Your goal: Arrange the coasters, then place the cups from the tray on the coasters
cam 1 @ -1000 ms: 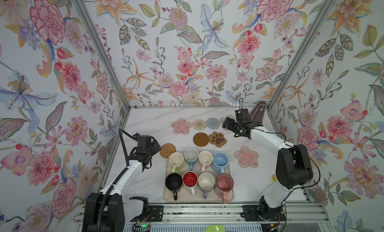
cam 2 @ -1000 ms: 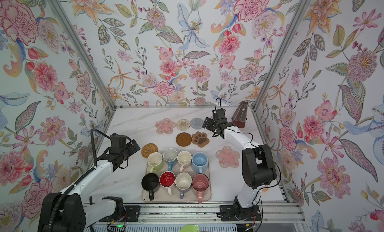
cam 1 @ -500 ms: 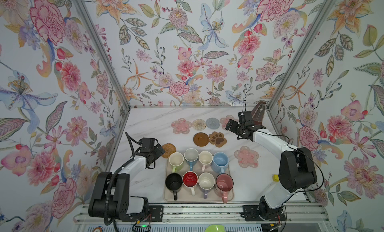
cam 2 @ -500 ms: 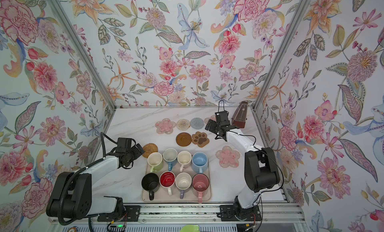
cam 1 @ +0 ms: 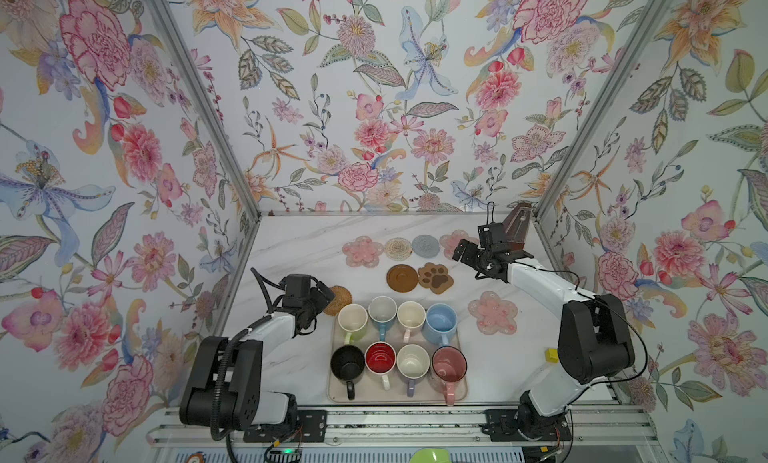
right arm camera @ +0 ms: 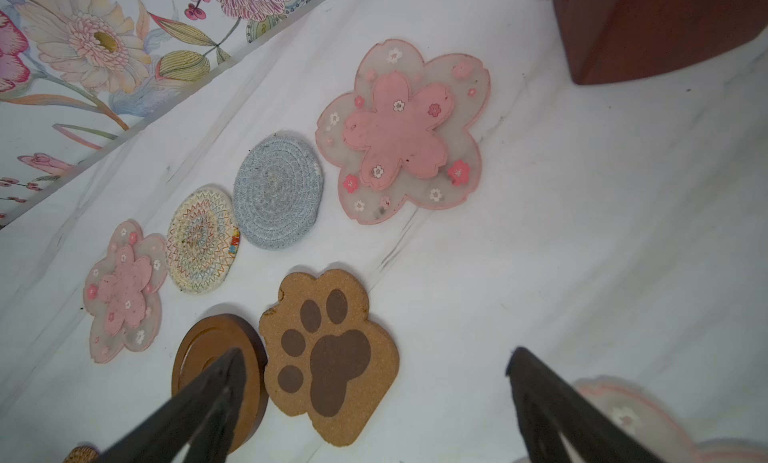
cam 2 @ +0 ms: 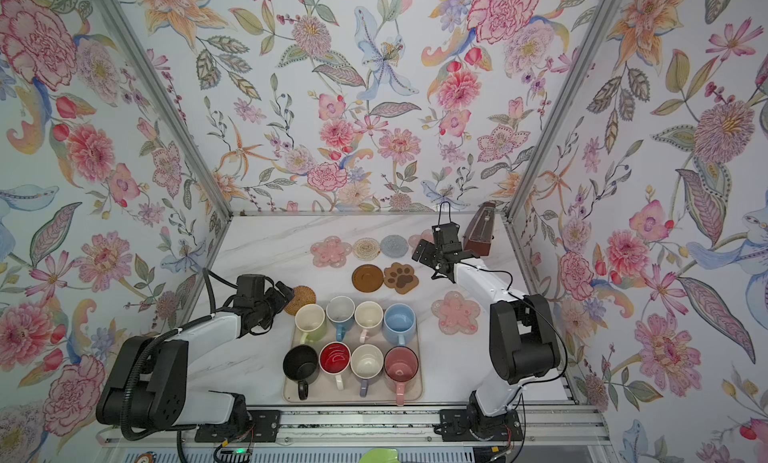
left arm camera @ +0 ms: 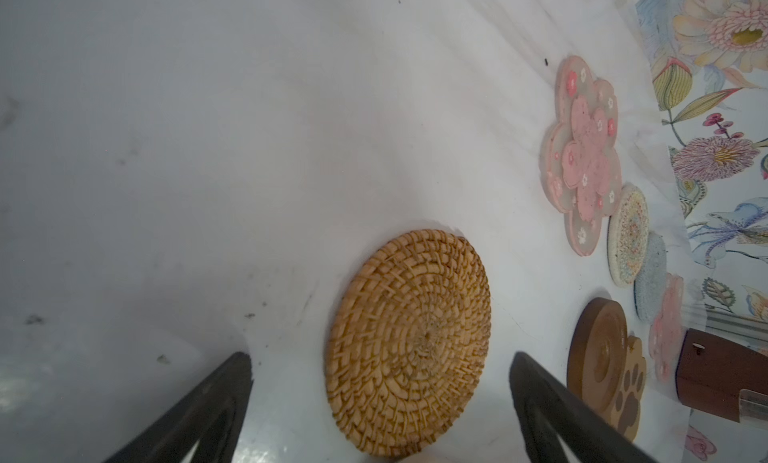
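Both arms are out over the marble table, and both are empty. The left gripper has its jaws spread wide with nothing pinched. The tan rattan round lies flat just ahead of it, off the tray's far left corner. The right gripper is spread just as wide, up by the far row of coasters, and it covers part of the half-hidden pink flower in both top views.

That far row runs left to right: far-left pink flower, beige woven round, grey-blue woven round. Nearer, the brown disc and brown paw sit side by side, the paw's toes toward the back wall. The lone pink flower lies right of the tray.

The tray has its long axis across the table and holds eight upright cups. In the back row are the light green cup, blue cup, cream cup and light blue cup. In the front row are the black cup, red-inside cup, lavender-handled cup and pink cup. Every handle points toward the near edge.
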### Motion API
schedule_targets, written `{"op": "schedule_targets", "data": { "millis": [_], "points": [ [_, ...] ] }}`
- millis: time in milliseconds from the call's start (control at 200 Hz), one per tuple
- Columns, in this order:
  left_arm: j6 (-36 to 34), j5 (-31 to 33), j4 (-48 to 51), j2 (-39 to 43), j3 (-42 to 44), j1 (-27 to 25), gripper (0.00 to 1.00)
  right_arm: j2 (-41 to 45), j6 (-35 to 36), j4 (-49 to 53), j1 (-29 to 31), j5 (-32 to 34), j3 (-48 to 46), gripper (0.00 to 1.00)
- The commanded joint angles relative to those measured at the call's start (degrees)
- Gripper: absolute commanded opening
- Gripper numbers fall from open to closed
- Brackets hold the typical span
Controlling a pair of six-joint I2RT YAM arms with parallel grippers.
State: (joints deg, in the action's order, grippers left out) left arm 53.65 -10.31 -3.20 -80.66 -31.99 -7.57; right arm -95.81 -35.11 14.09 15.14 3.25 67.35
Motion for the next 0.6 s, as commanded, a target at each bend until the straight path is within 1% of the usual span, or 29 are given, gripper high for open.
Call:
{"op": "schedule_targets", "data": {
  "millis": [0,235,596],
  "points": [
    [2.22,-2.29,-0.06,-1.72,0.22,-1.28,0.99,1.93,0.75,-0.38,-0.45,-0.44,-0.95,0.99],
    [3.74,-2.83,-2.10,-4.33,-1.19,-3.88,0.99,2.14,0.74,-0.38,-0.62,-0.44,-1.39,0.99],
    [5.11,-3.57,-4.37,-8.36,-5.30,-6.32,0.99,2.12,0.50,-0.56,-0.87,-0.88,-1.86,0.99]
  ]
}}
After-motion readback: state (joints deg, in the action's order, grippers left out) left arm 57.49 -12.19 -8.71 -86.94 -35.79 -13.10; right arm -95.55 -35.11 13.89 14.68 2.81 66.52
